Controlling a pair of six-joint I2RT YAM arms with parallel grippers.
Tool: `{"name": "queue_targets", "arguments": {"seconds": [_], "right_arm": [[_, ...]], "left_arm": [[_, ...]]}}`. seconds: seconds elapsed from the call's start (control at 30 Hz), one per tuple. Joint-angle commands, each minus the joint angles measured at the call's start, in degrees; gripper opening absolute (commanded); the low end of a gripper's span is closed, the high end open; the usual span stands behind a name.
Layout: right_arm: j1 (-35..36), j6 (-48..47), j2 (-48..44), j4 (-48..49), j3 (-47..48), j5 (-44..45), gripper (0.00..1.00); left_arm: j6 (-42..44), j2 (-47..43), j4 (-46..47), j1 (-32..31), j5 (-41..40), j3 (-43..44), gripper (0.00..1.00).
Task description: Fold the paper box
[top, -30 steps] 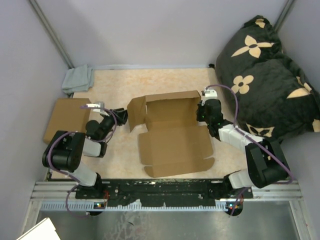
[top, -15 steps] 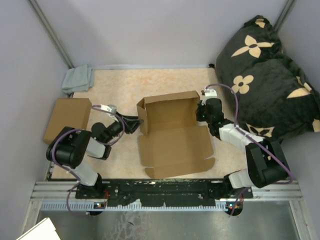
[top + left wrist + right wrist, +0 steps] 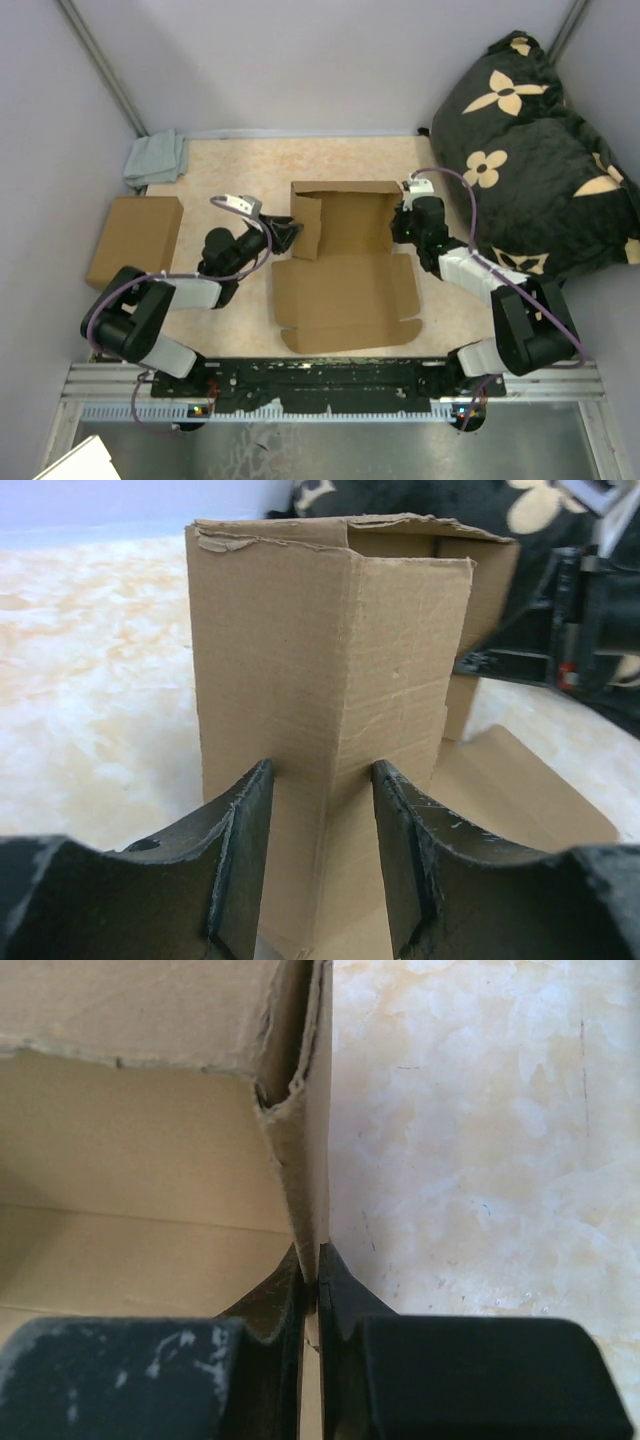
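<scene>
Right gripper (image 3: 316,1260) tight on paper box (image 3: 140,1170); left gripper (image 3: 320,772) parted, facing flap (image 3: 320,650)

— What does the table look like?
— A beige marbled top (image 3: 230,165), closed in by plain lilac-grey walls (image 3: 300,60). A metal post (image 3: 100,62) slants up the far left corner.
— Anything lying about?
— A folded grey cloth (image 3: 155,158) at the far left, and a big black cushion (image 3: 530,150) with cream flowers at the far right. The light is even and the shadows are soft.
</scene>
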Motion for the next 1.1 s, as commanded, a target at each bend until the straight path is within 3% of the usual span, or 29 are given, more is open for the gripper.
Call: {"name": "queue_targets", "arguments": {"seconds": [0.0,0.27,0.6,0.73,0.8,0.83,0.97,1.07], "right_arm": [[1.2,0.6,-1.9,2.3,1.2,-2.2,0.00],[2.5,0.4,-2.7,3.3,0.3,-2.0,0.00],[4.8,0.3,-4.3,4.3,-1.0,-0.9,0.00],[6.6,0.9,-4.6,3.6,-1.1,1.5,0.00],[7.3,1.7,-4.7,3.1,-1.1,2.8,0.00],[7.5,2.3,-4.7,2.8,-1.0,3.7,0.00],[8.2,4.6,-4.6,1.6,-0.7,6.2,0.00],[8.8,5.8,-4.1,1.1,-0.3,8.0,0.00]], "left_arm": [[9.2,-3.3,-15.7,-3.6,-14.1,4.4,0.50],[10.6,-4.0,-23.9,-5.4,-29.4,6.9,0.50],[11.4,0.6,-21.5,-8.6,-39.2,8.8,0.43],[13.9,2.0,-24.7,-11.7,-46.0,11.8,0.27],[14.3,2.5,-27.8,-13.3,-51.2,13.6,0.05],[14.3,3.0,-29.9,-13.9,-54.3,14.8,0.00],[11.0,4.9,-40.6,-16.2,-66.9,20.2,0.00],[9.7,6.2,-44.6,-17.7,-71.5,22.4,0.00]]}}
